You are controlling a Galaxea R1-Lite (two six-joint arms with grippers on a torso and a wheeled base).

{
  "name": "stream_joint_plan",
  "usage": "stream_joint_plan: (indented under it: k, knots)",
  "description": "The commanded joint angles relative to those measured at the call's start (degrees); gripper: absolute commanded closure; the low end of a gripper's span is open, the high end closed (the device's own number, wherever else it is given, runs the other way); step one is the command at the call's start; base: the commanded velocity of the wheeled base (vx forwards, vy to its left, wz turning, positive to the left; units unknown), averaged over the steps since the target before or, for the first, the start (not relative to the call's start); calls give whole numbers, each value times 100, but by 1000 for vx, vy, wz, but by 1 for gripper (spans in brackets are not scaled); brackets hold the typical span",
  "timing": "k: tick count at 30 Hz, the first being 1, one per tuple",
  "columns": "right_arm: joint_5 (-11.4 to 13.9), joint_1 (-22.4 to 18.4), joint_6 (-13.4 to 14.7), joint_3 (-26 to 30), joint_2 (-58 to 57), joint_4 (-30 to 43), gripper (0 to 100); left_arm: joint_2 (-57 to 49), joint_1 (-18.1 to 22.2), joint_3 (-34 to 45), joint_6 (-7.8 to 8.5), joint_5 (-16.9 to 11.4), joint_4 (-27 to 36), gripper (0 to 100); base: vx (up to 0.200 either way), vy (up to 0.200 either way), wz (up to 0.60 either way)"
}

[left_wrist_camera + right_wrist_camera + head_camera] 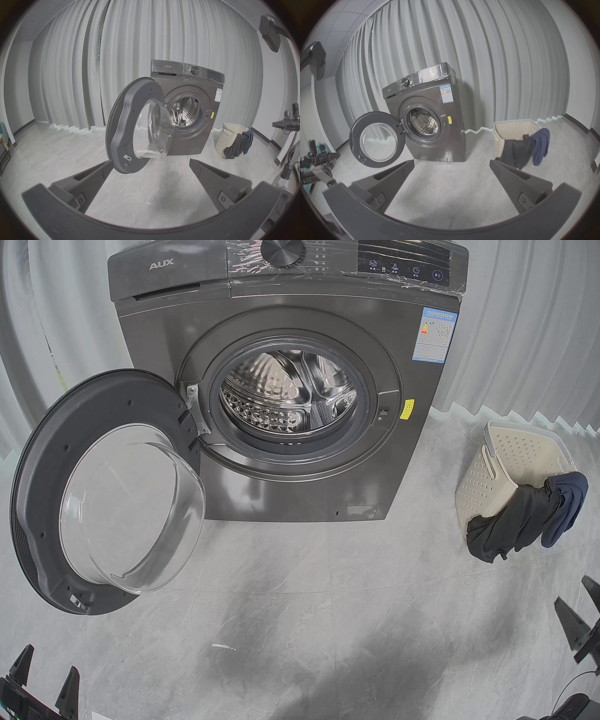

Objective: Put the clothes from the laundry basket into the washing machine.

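Grey washing machine [164, 334], blue label [434, 335], clothes [519, 522] over basket [524, 451], left fingers [90, 178], right fingers [518, 182] wide

Light bright, even and diffuse, from above. Steel drum [275, 387] throws sharp white glints. Door glass [128, 509] carries pale reflections. Plastic film [375, 265] on the top panel shines in streaks. Floor [350, 590] has a dull sheen. A soft shadow falls on the curtain [475, 103] beside the washing machine [431, 137]. Both wrist views bow strongly, with black corners.

Washing machine [281, 459] glossy grey metal; laundry basket [500, 471] matt perforated plastic; clothes [525, 515] soft cloth.
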Motion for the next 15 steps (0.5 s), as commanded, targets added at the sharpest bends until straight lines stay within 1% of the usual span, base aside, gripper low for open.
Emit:
stream_joint_plan:
  k: [1, 5, 6, 8, 9, 10, 11, 12, 13, 14, 15]
  knots:
    - [529, -956, -115, 380, -2932, 2272, 0, -68, 1, 84, 3, 1, 0, 0, 0, 0, 0]
    - [555, -956, -177, 380, -2932, 2201, 0, -68, 1, 84, 3, 1, 0, 0, 0, 0, 0]
    - [494, -956, -273, 380, -2932, 2280, 0, -68, 1, 84, 3, 1, 0, 0, 0, 0, 0]
    - [397, -956, -317, 380, -2932, 2307, 0, -68, 1, 84, -6, 1, 0, 0, 0, 0, 0]
    - [388, -956, -317, 380, -2932, 2307, 0, -68, 1, 84, -6, 1, 0, 0, 0, 0, 0]
    - [169, -956, -352, 372, -2932, 2324, 0, -68, 1, 84, -6, 1, 0, 0, 0, 0, 0]
    - [133, -956, -361, 372, -2932, 2324, 0, -68, 1, 84, -6, 1, 0, 0, 0, 0, 0]
    - [-130, -965, -484, 372, -2932, 2342, 0, -68, 1, 84, -6, 1, 0, 0, 0, 0, 0]
    - [-262, -965, -449, 380, -2932, 2447, 0, -68, 1, 84, -6, 1, 0, 0, 0, 0, 0]
    - [-368, -965, -423, 380, -2932, 2579, 0, -60, 1, 84, -6, 1, 0, 0, 0, 0, 0]
    - [-368, -956, -405, 372, -2932, 2632, 0, -60, 1, 84, -6, 1, 0, 0, 0, 0, 0]
